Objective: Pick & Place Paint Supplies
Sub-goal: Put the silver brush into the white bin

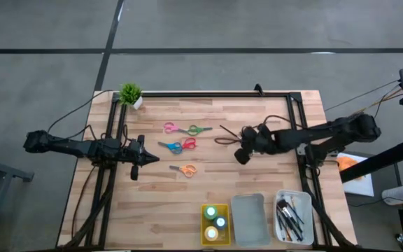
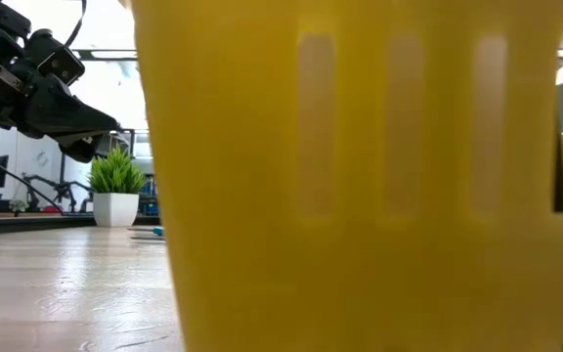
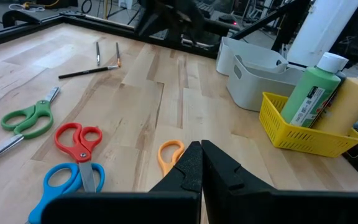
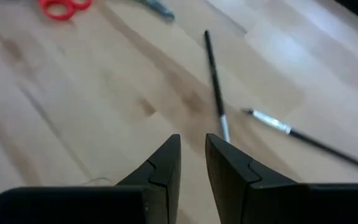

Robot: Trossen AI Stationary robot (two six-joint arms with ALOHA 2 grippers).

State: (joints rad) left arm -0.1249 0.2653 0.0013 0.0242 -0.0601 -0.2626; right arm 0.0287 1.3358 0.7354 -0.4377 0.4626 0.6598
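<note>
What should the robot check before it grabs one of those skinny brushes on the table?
1. Right gripper near the brushes: ok, it hangs just short of one thin brush.
2. Right gripper open enough: ok, a narrow gap shows between its fingers.
3. Nothing held already: ok.
4. Second brush out of the way: ok, it lies apart.
5. Left gripper out of the way: ok, shut, over by the orange scissors.
6. White tray has room: cannot tell, brushes already fill it.
</note>
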